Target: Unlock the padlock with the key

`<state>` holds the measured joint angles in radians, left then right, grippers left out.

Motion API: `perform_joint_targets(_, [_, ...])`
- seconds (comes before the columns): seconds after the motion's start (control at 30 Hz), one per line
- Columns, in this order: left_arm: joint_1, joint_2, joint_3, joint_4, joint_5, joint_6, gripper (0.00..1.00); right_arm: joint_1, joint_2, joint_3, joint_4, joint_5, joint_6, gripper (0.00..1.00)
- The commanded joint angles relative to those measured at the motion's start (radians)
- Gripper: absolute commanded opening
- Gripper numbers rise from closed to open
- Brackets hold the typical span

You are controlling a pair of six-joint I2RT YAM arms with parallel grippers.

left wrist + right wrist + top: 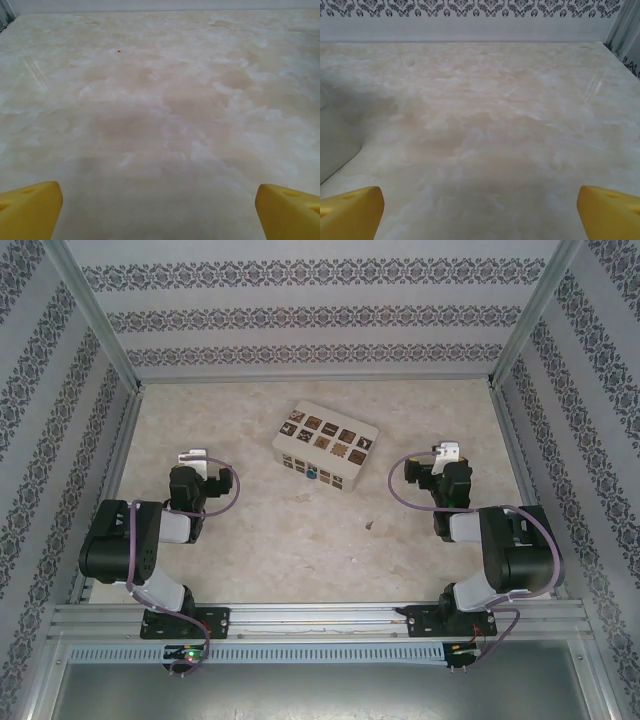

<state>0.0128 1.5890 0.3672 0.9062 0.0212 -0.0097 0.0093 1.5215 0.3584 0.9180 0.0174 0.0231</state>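
The tiny blue padlock (312, 475) hangs on the near face of the cream box (325, 443) in the middle of the table. A small dark speck that may be the key (370, 527) lies on the table in front of the box, too small to make out. My left gripper (190, 456) rests to the left of the box, and my right gripper (447, 452) to its right. In the wrist views both the left gripper (160, 212) and the right gripper (480, 212) are open, with yellow fingertips (30, 207) (350, 210) wide apart over bare table.
The marbled table (250, 540) is walled on three sides by patterned panels (320, 315). A metal rail (320, 625) with the arm bases runs along the near edge. A corner of the cream box (335, 142) lies left of the right gripper.
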Motion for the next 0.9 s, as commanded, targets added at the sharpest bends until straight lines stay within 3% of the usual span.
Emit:
perform_joint_targets(0.0, [-0.011,0.006,0.021,0.047,-0.005,0.013,0.99,0.006,0.009,0.017,0.030,-0.012,-0.001,0.98])
perform_joint_targets(0.73, [-0.011,0.006,0.021,0.045,-0.006,0.010,0.99,0.001,0.008,0.019,0.028,-0.012,0.006,0.98])
perform_joint_targets(0.87, [-0.011,-0.029,-0.010,0.082,-0.024,0.004,0.99,0.001,-0.070,0.020,-0.043,-0.003,0.008,0.98])
